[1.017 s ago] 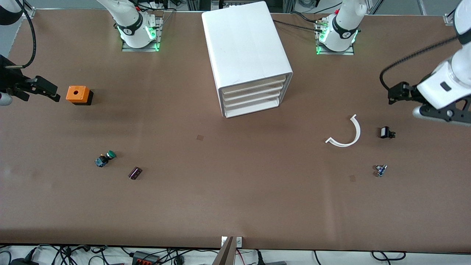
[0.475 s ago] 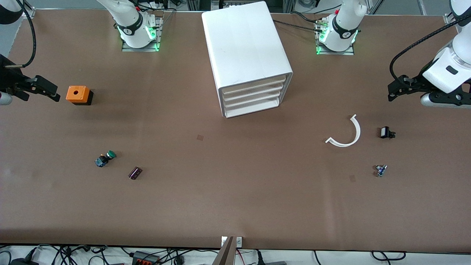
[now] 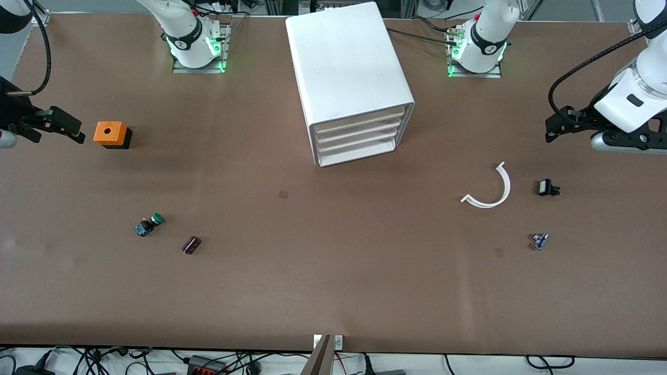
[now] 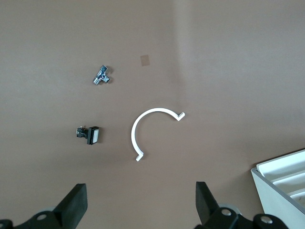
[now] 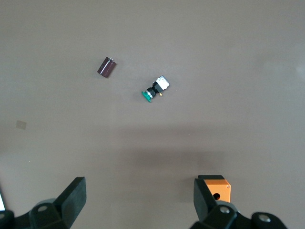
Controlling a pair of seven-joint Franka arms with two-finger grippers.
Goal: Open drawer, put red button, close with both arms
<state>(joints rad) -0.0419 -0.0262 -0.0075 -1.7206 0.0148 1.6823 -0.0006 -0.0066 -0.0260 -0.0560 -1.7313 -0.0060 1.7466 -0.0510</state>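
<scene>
No red-capped button shows in any view. The white drawer cabinet (image 3: 354,78) stands mid-table with all its drawers (image 3: 359,138) shut; its corner shows in the left wrist view (image 4: 286,183). My left gripper (image 3: 553,131) is open and empty in the air at the left arm's end of the table, above bare table beside the white curved piece (image 3: 492,190); in its own view (image 4: 141,200) the jaws stand wide apart. My right gripper (image 3: 65,125) is open and empty beside the orange box with a hole (image 3: 109,134), and its own view (image 5: 138,198) shows the same.
A green-capped button (image 3: 150,224) (image 5: 155,89) and a dark maroon cylinder (image 3: 191,244) (image 5: 106,67) lie toward the right arm's end. A black-and-white part (image 3: 546,187) (image 4: 89,134) and a small silver-blue part (image 3: 539,240) (image 4: 101,76) lie near the curved piece (image 4: 152,131).
The left arm's hand has moved slightly toward the robots' side of the table, its gripper shifting slightly. The right arm has not moved.
</scene>
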